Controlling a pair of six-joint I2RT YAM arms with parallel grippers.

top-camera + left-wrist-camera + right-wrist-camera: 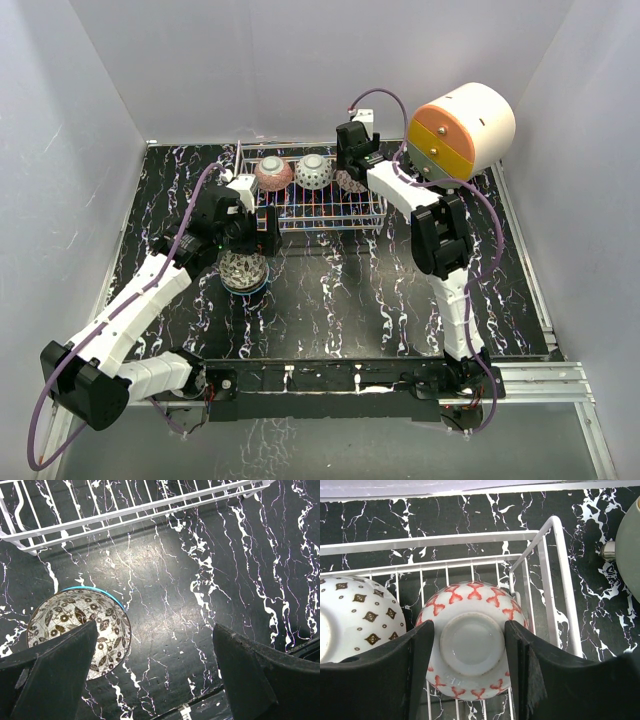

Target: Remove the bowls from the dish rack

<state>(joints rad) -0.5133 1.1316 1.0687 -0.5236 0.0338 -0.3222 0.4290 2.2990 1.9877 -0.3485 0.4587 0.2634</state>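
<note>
Right claw (470, 630) straddles foot ring of upturned white ceramic bowl with red arcs (470, 596), right end of white wire dish rack (555, 580); grip cannot be told. Advise: clamp squarely, lift straight over rack wall. Left claw (155, 645) spread, empty.

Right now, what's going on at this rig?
Two arms are emptying bowls from the dish rack. The right gripper straddles an upside-down red-patterned bowl at the rack's right end. The bowl sits in the rack, and I can't tell if it's clamped. The left gripper hangs open and empty over a leaf-patterned bowl nested in a blue-rimmed bowl on the table. A pink bowl and a white bowl wait in the rack.
</note>
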